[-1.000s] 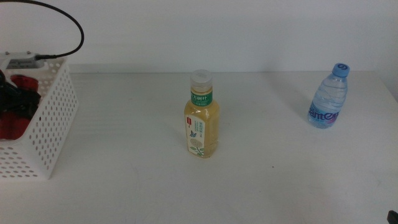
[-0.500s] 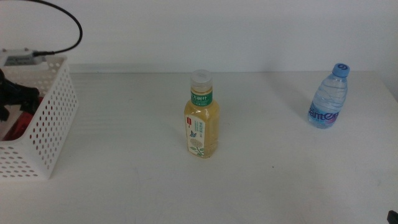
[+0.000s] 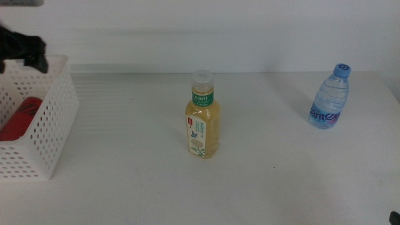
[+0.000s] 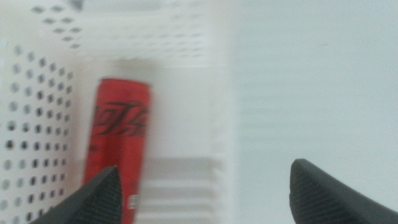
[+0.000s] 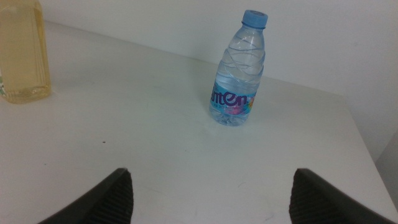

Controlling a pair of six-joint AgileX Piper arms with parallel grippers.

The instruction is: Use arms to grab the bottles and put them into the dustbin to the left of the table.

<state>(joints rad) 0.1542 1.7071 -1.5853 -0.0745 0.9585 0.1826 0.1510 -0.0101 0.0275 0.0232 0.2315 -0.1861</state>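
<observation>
Cola can (image 4: 118, 146): it lies on its side on the floor of the dustbin (image 3: 53, 119), close to one perforated wall. Its long axis runs along that wall. It is red, with a dark script logo along the body that I cannot read. In the middle view only a red part of it (image 3: 22, 115) shows over the rim.

Dustbin: a white basket with rows of small holes in the sides, at the far left of the tabletop (image 3: 125, 187).

Tea bottle (image 3: 203, 115): it stands upright near the middle of the tabletop, well apart from the dustbin. The cap is white and points up, the neck band is green with small white characters, and the label has a red patch and a plant drawing. The print is too small to read.

Water bottle (image 5: 239, 68): it stands upright at the far right of the tabletop, with the blue cap up. The label shows big letters, something like "nten". Nothing stands between it and the tea bottle.

Left gripper (image 4: 205, 186): it is above the dustbin at the far left, blurred. The jaws are wide apart and hold nothing.

Right gripper (image 5: 211, 193): it is well above the tabletop at the near right edge, facing the water bottle. The jaws are spread wide and hold nothing.
</observation>
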